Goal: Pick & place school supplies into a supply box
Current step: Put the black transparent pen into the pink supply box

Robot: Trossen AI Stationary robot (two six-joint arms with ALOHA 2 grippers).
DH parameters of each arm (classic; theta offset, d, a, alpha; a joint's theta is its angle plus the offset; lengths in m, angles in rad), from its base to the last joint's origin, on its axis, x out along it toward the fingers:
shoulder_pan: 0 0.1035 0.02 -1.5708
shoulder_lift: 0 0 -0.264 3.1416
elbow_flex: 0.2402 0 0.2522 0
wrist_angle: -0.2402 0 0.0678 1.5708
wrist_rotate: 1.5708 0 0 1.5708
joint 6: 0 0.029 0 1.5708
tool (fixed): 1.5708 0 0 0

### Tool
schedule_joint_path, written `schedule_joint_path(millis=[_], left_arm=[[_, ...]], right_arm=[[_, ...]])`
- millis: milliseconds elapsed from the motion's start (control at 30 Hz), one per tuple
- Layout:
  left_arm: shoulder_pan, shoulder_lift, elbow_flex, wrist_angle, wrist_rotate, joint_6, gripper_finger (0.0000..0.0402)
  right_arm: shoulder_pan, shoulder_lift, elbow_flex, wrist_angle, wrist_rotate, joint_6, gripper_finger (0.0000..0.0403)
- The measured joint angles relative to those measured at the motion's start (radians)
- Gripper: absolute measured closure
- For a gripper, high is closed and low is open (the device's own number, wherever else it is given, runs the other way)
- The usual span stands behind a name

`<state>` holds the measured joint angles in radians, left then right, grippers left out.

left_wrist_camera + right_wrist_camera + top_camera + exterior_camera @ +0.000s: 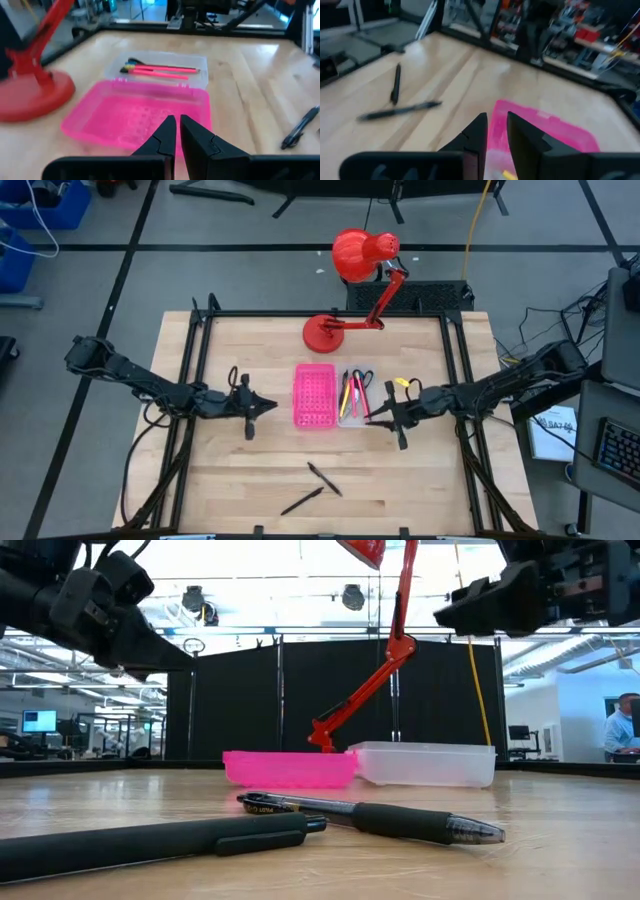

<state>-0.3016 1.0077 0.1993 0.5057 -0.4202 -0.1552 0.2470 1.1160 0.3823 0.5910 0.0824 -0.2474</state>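
Seen from above, the box sits at table centre, its clear tray (353,402) already holding pink, yellow and red pens and the scissors, its pink half (314,395) joined at nine o'clock. Two black pens (324,478) lie well apart from it, toward six o'clock.

The right gripper (375,418) hovers over the tray's near corner, fingers a narrow slit apart, holding nothing. The left gripper (268,406) waits just beside the pink half, nearly closed and empty too.

My worry is that both arms dive for those pens and collide, or that a slim pen rolls away.
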Motion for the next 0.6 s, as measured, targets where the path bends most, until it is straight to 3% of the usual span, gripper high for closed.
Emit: schedule_joint_path(millis=[367,600], left_arm=[[0.000,0.000,0.000,-0.023,0.008,-0.312,0.0369],[-0.004,0.000,0.000,-0.010,0.129,-0.581,0.0369]], right_arm=[[-0.001,0.000,-0.028,0.067,-0.004,0.061,0.0349],[0.003,0.000,-0.028,0.073,-0.005,0.140,0.0349]])
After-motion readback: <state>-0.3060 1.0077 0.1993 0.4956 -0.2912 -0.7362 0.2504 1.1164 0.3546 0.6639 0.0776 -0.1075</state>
